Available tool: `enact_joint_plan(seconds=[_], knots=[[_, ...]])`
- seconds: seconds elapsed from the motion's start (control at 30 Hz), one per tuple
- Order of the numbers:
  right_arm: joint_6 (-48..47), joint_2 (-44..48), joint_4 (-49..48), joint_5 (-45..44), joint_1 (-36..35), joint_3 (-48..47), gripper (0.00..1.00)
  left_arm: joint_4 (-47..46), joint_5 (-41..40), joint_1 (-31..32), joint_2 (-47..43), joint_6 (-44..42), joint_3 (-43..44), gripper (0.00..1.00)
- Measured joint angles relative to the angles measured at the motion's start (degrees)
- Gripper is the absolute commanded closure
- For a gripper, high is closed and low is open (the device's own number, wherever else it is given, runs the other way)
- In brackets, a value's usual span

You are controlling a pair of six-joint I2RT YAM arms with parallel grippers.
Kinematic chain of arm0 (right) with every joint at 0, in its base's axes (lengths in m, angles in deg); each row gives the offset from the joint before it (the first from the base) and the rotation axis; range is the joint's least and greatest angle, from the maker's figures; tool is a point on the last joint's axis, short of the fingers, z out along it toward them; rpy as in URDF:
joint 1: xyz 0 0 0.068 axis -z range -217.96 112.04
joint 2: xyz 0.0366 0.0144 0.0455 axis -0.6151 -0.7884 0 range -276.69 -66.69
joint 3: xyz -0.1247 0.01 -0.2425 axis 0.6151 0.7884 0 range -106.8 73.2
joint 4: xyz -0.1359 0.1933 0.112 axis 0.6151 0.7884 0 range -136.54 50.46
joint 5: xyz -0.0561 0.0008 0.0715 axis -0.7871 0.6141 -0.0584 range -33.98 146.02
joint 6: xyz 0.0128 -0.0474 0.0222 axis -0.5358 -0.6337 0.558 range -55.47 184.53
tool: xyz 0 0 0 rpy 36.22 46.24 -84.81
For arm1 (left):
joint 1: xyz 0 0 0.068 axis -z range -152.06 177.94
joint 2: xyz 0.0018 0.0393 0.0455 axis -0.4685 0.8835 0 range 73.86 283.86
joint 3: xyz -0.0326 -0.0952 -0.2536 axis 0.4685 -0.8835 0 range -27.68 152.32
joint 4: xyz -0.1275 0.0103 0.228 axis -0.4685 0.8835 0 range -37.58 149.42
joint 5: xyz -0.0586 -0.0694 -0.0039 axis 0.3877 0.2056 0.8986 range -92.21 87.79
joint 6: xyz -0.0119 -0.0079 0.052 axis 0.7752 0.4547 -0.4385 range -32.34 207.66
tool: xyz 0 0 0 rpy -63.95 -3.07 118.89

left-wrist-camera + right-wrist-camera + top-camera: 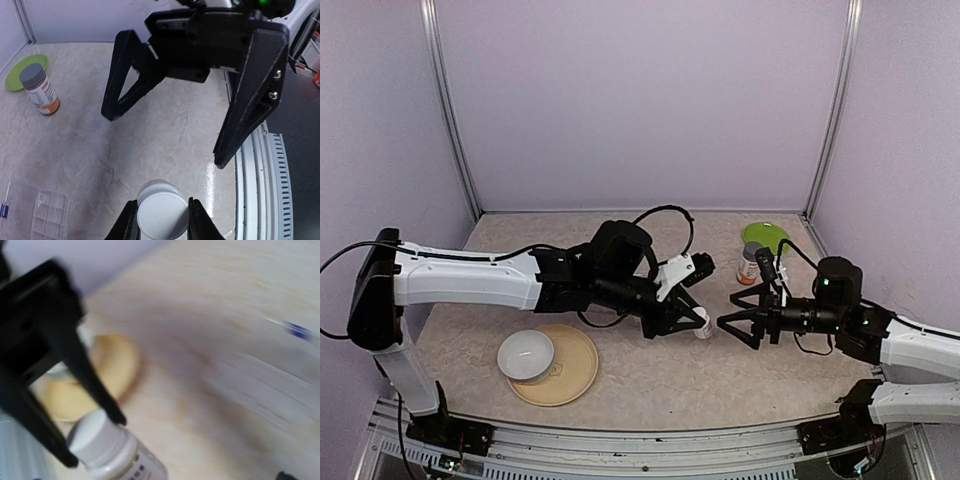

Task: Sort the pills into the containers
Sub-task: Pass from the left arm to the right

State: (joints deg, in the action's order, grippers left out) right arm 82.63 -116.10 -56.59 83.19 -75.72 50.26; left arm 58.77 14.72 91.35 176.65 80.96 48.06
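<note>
The clear, compartmented pill box (51, 215) lies flat.

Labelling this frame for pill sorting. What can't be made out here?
- Pills: none seen in any view; the white bottle clamped in the left fingers is opaque.
- Pill box: left wrist view, cut off by the bottom edge; compartment contents too faint to tell.
- Right wrist view: motion blur smears the white bottle's label.
- Orange-labelled bottle: top view, label text too small.

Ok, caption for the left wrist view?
Left gripper clamps small white bottle; right gripper open ahead; clear pill box lower left.
</note>
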Motion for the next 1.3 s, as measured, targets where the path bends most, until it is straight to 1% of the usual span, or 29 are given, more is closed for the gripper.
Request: enact_joint_plan(seconds=[0.1, 0.27, 0.4, 0.5, 0.73, 0.8, 0.83, 0.87, 1.1, 1.3], knots=[[1.0, -0.8, -4.4, 7.0, 0.0, 0.1, 0.02, -2.9, 4.0, 0.0, -4.0, -1.7, -2.2, 0.98], [4.0, -3.6, -13.2, 18.7, 0.0, 0.4, 0.09, -7.0, 11.1, 0.0, -8.0, -3.8, -5.9, 0.98], [6.2, -4.7, -19.0, 25.3, 0.0, 0.8, 0.12, -9.3, 15.5, 0.0, -10.2, -4.3, -7.8, 0.98], [7.9, -5.2, -22.3, 28.6, 0.0, 1.0, 0.15, -10.6, 17.4, 0.1, -10.9, -4.4, -7.8, 0.98], [10.4, -8.7, -27.7, 33.0, -1.1, 1.0, 0.18, -12.2, 20.0, 0.9, -11.2, -4.7, -7.8, 0.98], [10.6, -9.7, -28.4, 33.6, -1.8, 1.0, 0.22, -12.4, 20.5, 1.2, -11.2, -4.7, -7.8, 0.98], [10.6, -10.2, -28.8, 33.8, -2.2, 1.0, 0.28, -12.5, 20.7, 1.3, -11.2, -4.7, -7.8, 0.98], [11.0, -11.3, -29.4, 34.5, -2.8, 0.6, 0.29, -12.5, 20.9, 1.6, -11.2, -4.8, -7.8, 0.98], [12.0, -14.3, -32.7, 36.0, -4.6, -0.8, 0.38, -13.6, 21.1, 1.7, -11.2, -4.8, -7.8, 0.98], [12.7, -15.5, -34.2, 37.2, -5.6, -0.8, 0.41, -14.9, 20.6, 1.7, -11.2, -4.7, -7.9, 0.98]])
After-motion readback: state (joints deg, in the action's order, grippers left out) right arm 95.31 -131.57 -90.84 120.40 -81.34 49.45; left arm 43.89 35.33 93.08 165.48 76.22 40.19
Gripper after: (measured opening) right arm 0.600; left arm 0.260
